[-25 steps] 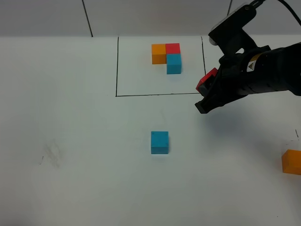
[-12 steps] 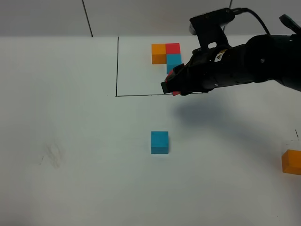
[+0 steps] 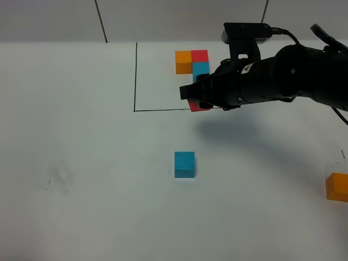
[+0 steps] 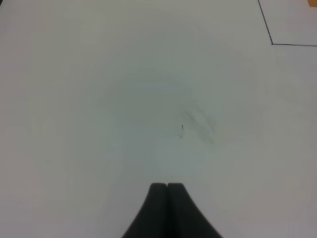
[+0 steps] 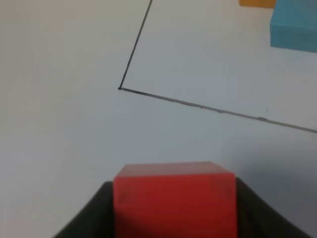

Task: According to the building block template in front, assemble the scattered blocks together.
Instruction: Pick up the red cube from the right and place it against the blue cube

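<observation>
The right hand [image 3: 193, 101] is closed tight on the red block [image 3: 197, 107]. The wrist camera shows the red block sitting between the two dark fingers [image 5: 94, 213], one on each side. It is a small cube with flat, dull sides and sharp edges. In the high view it is over the near side of the black line [image 3: 135, 76], just in front of the template [image 3: 193, 64]. A soft shadow lies on the white bench [image 3: 81, 136] under the arm.

The template is three small cubes pushed together in an L shape. One is orange, one is red next to it, and one is light blue in front of the red one. The black arm hides part of the light blue one. The thin black line makes a box around them.

The blue block [image 3: 184, 164] sits flat on the bench by itself, in front of the box and well apart from it. It has the same light blue colour as the cube in the template. The orange block [image 3: 337, 186] is far off at the right edge of the high view, partly cut off.

The left hand [image 4: 167, 187] is closed with nothing in it. Its two dark tips touch each other over bare bench.
</observation>
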You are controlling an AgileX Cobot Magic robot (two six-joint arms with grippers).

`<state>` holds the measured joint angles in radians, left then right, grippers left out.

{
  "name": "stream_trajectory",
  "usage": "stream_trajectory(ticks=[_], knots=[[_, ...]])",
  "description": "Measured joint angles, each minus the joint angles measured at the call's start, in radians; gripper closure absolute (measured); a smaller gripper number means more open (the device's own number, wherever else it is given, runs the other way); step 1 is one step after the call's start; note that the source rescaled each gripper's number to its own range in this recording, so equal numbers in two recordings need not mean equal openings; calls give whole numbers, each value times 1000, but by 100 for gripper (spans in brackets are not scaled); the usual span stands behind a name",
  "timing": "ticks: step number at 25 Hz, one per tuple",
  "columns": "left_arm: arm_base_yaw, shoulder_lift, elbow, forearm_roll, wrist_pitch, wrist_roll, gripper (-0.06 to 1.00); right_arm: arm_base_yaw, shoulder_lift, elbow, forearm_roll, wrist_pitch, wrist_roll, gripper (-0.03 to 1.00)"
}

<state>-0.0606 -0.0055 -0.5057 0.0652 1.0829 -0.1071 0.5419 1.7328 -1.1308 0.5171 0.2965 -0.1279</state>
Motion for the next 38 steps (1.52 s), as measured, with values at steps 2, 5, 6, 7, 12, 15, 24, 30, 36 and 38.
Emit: stream_trajectory(ticks=[2,5,6,7,12,15,24,30,36,38], knots=[[0,0,0,0,0,0,94,0,0,0,4,3,20,54],[0,0,0,0,0,0,94,0,0,0,4,3,51,54],[0,0,0,0,0,0,94,0,0,0,4,3,65,54],[0,0,0,0,0,0,94,0,0,0,2,3,80,54],[0,0,0,0,0,0,94,1,23,0,-45,3,198,54],[0,0,0,0,0,0,94,11,44,0,-58,2,225,54],[0,0,0,0,0,-1,94,61,102,-4,-68,-21,260,54],[0,0,0,0,0,-1,94,81,137,-32,-90,-18,267,54],[0,0,0,0,0,-1,94,101,199,-101,-128,9,286,54],[0,0,0,0,0,-1,94,104,212,-118,-130,12,301,54]])
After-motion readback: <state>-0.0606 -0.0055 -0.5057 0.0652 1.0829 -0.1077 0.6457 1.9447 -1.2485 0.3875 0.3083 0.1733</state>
